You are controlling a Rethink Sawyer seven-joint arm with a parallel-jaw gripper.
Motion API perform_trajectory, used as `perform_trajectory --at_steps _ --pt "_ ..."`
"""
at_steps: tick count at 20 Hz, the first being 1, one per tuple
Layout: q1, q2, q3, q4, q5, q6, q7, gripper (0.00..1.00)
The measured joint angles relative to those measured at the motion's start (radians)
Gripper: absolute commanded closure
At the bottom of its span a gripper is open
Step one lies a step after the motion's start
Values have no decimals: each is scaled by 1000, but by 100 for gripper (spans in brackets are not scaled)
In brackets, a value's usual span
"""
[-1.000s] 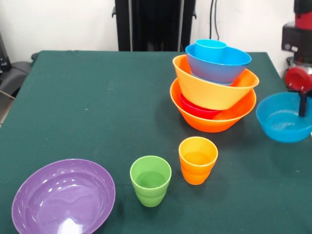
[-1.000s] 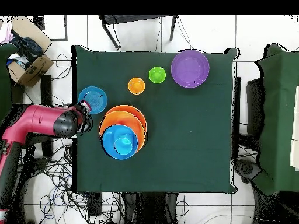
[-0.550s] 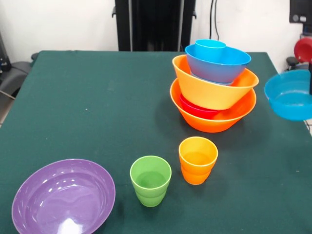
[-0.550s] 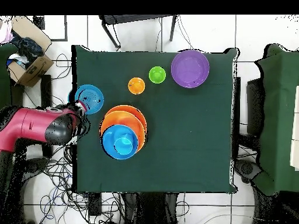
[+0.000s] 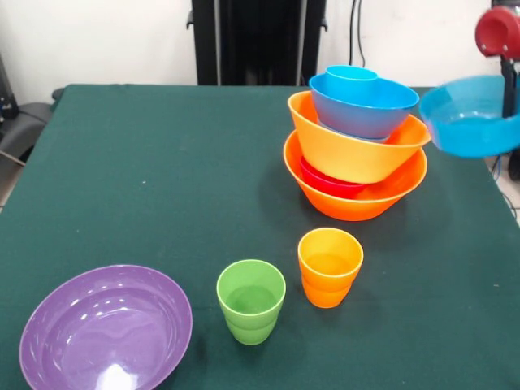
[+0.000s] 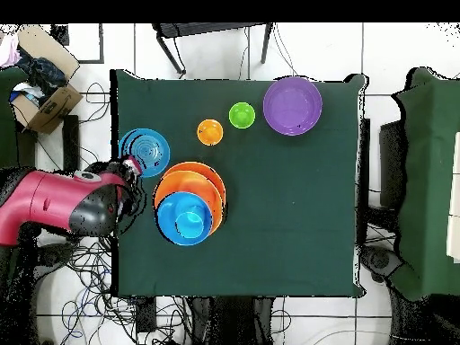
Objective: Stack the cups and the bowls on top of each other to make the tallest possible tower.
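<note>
The tower point(image 5: 355, 154) stands at the right: a large orange bowl point(image 5: 357, 199) at the base, a red bowl point(image 5: 329, 182) in it, then a second orange bowl point(image 5: 357, 146), a blue bowl point(image 5: 363, 106) and a blue cup point(image 5: 351, 75) on top. My gripper point(image 5: 511, 80) is shut on the rim of a smaller blue bowl point(image 5: 470, 115), held in the air just right of the tower at about its top. Overhead, the held blue bowl point(image 6: 144, 151) hangs beside the tower point(image 6: 189, 202), with the gripper point(image 6: 131, 168) at its rim. Green cup point(image 5: 251, 301), orange cup point(image 5: 329, 266) and purple bowl point(image 5: 106, 329) rest near the front edge.
The red arm point(image 6: 54, 199) reaches in over the table's point(image 6: 287, 225) left edge in the overhead view. A cardboard box point(image 6: 43, 97) and cables lie on the floor beyond that edge. Dark chairs stand past the opposite side.
The small blue bowl has risen off the table in my gripper and moved up and in toward the tower's top. The tower, cups and purple bowl have not moved.
</note>
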Motion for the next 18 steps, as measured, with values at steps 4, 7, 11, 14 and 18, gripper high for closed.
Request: perform_trajectory --at_steps 4,7,11,14,18 --pt "0 -21 -12 36 -12 0 0 100" --pt "0 -32 -27 66 -38 0 0 100" --pt "0 -51 -48 111 -82 0 0 100" --pt "0 -67 -58 137 -107 0 0 100" --pt "0 -87 -63 164 -132 0 0 100"
